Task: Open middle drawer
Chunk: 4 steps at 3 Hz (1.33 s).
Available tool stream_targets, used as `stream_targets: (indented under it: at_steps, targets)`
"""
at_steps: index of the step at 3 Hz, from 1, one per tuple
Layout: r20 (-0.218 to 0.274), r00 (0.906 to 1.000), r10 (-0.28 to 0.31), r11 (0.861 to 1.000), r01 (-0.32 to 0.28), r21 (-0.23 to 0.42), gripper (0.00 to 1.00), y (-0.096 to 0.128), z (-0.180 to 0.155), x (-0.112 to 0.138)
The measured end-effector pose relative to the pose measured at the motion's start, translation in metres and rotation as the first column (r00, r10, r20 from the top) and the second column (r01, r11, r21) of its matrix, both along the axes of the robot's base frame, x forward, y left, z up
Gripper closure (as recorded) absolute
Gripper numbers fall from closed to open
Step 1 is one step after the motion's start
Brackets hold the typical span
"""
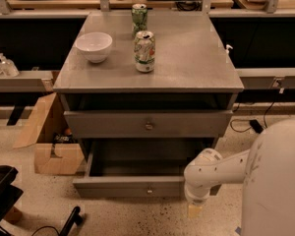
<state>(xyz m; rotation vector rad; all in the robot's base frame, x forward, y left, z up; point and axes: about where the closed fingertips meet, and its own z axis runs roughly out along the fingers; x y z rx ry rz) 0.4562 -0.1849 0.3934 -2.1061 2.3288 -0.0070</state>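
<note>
Your middle drawer [137, 166] already sits pulled well out of the cabinet [187, 58], so little seems left; the gripper [194, 210] hangs low at the cabinet's front right, open or closed you can't tell.

Grey bench [196, 63] carrying a white bowl [94, 45] at left, a near can [144, 51] beside it, a far can [139, 14] behind. Tool [194, 210] low, front right of bench.
</note>
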Motion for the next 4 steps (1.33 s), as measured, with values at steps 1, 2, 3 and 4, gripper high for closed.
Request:
stream_targets:
  at_steps: [1, 2, 3, 4]
  targets:
    - [0.0, 1.0, 0.0, 1.0, 0.0, 0.0, 0.62, 0.0001, 0.0046, 0.0012]
    - [0.0, 1.0, 0.0, 1.0, 0.0, 0.0, 0.86, 0.0001, 0.008, 0.0012]
    - [0.0, 1.0, 0.0, 1.0, 0.0, 0.0, 1.0, 0.0001, 0.0108, 0.0011]
    - [0.0, 1.0, 0.0, 1.0, 0.0, 0.0, 1.0, 0.0001, 0.0124, 0.0011]
